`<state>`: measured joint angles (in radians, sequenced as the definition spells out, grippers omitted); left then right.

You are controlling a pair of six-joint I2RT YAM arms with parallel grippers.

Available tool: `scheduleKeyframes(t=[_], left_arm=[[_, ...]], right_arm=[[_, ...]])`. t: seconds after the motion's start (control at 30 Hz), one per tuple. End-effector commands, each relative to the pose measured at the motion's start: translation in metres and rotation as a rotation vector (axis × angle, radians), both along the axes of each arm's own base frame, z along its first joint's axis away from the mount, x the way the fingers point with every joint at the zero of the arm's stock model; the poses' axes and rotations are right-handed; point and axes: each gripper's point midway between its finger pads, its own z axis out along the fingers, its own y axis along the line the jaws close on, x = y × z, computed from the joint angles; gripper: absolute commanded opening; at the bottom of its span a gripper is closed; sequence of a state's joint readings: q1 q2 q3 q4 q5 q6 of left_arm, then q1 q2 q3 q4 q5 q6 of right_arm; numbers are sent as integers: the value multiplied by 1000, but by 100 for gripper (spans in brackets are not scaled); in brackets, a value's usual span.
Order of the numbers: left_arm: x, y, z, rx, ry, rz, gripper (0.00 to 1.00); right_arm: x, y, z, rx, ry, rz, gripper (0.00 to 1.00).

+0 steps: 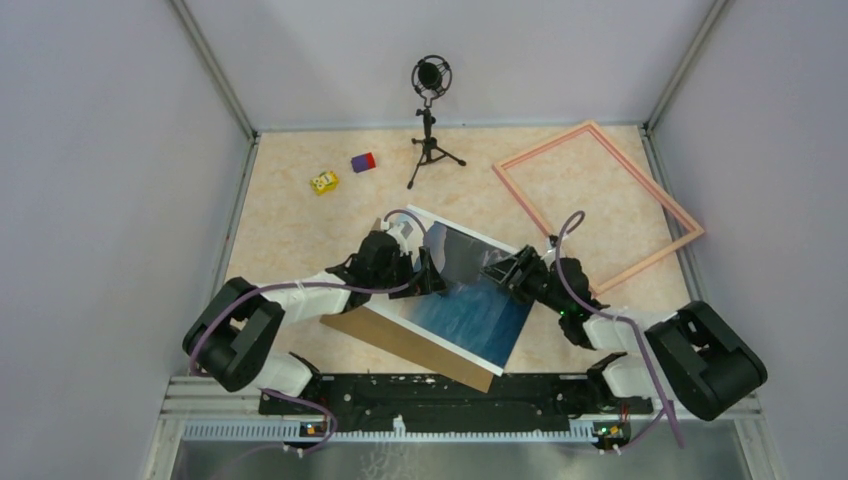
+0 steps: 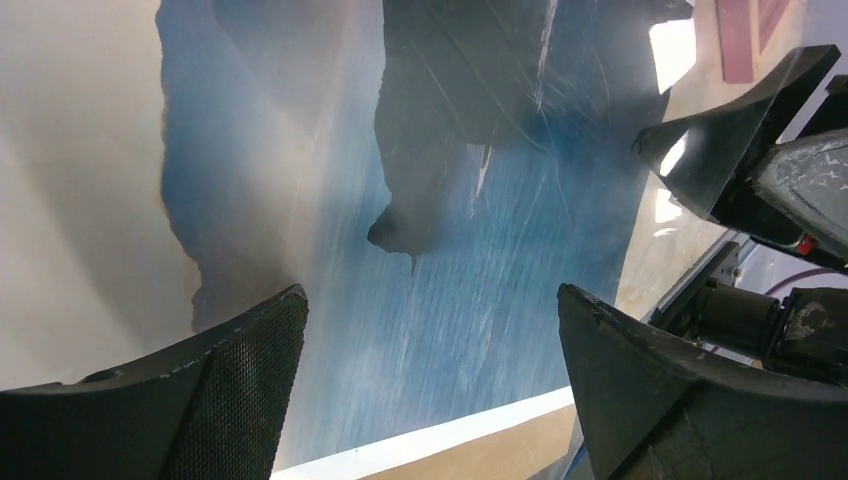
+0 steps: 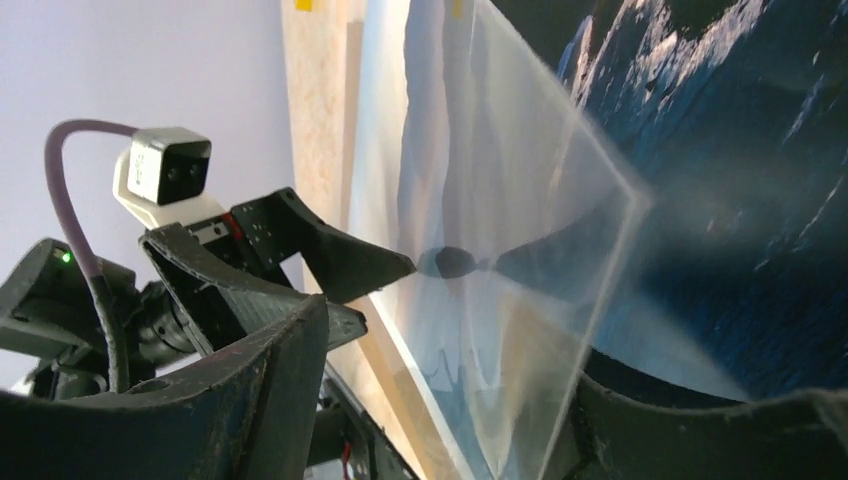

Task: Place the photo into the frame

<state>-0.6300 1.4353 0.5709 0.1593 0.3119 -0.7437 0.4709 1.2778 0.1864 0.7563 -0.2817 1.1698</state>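
The photo, a dark cliff over blue sea with a white border, lies on a brown backing board at the table's middle front. The pink frame lies empty at the back right. My left gripper is open just above the photo's left part; its jaws straddle blue sea near the white border. My right gripper is open at the photo's upper right. In the right wrist view a clear sheet stands tilted up off the photo, its edge running down between the wide jaws, close to the right finger.
A microphone on a small tripod stands at the back centre. A yellow toy and a purple-and-red block lie at the back left. Grey walls close in the table on three sides.
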Motion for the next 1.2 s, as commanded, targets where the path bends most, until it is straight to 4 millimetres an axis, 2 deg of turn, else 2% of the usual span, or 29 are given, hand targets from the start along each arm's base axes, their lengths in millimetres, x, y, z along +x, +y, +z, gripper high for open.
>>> scheduleKeyframes(t=[0.0, 0.07, 0.13, 0.2, 0.23, 0.3, 0.33, 0.37, 0.4, 0.5, 0.6, 0.63, 0.7, 0.8, 0.87, 0.93, 1.03, 1.1, 1.17], left_arm=[[-16, 6, -12, 14, 62, -3, 98], [-15, 6, -7, 5, 43, 0, 98], [-13, 6, 2, -9, 8, 5, 98], [-10, 7, 14, -24, -36, 7, 99], [-8, 7, 22, -31, -63, 8, 98], [-3, 7, 42, -43, -126, 5, 99], [-1, 7, 54, -44, -159, -1, 98], [3, 6, 67, -45, -195, -9, 98], [7, 6, 82, -40, -237, -18, 98], [21, 4, 132, -22, -353, -43, 99], [37, -3, 193, -36, -485, -65, 98], [43, -7, 222, -53, -546, -71, 98], [48, -12, 257, -71, -614, -90, 98], [51, -17, 291, -109, -698, -110, 98], [51, -18, 300, -124, -735, -123, 98], [52, -15, 300, -97, -743, -125, 98], [53, -9, 300, -52, -762, -114, 98], [53, -8, 293, -14, -780, -104, 98], [57, -4, 277, 36, -785, -83, 98]], right_arm=[[15, -1, 23, 60, -67, -179, 56], [13, 4, 26, 85, -60, -177, 45], [15, 8, 27, 88, -63, -187, 40], [18, 12, 25, 59, -67, -176, 30], [21, 12, 22, 34, -66, -175, 26], [26, 9, 19, -38, -77, -172, 6], [30, 5, 17, -84, -86, -166, 0], [35, -3, 17, -143, -98, -170, 0], [46, -13, 21, -219, -114, -189, 0], [72, -65, 23, -513, -109, -269, 0], [89, -118, 32, -709, -33, -311, 0], [95, -131, 38, -707, -15, -305, 0], [111, -156, 53, -629, -32, -320, 0], [133, -203, 76, -513, -98, -427, 0], [146, -230, 87, -483, -126, -495, 0], [159, -255, 92, -482, -153, -545, 0], [171, -282, 88, -475, -124, -595, 0], [175, -294, 86, -464, -120, -602, 0], [180, -307, 85, -463, -115, -615, 0]])
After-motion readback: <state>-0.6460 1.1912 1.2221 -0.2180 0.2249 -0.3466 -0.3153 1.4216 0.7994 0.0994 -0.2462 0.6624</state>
